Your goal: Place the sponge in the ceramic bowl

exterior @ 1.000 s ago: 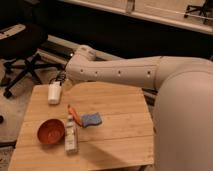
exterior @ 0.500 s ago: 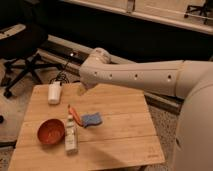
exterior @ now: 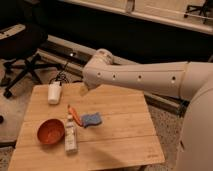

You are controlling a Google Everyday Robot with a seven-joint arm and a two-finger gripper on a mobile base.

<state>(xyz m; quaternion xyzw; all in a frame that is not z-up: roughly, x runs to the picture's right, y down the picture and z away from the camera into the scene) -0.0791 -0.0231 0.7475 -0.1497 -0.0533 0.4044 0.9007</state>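
Plainly, the sponge [exterior: 91,119] was seen lying flat on the wooden table [exterior: 125,135], near its middle and apart from the ceramic bowl [exterior: 50,132], which was set toward the near-left corner. Between them a white bottle [exterior: 70,134] was laid on its side, and a thin orange stick [exterior: 74,114] was placed just beside the sponge. A white cup [exterior: 54,93] was stood at the far-left edge. The gripper [exterior: 84,90] was apparently tucked under the arm's end, above the table's far side; whether it was parted or closed could not be told.
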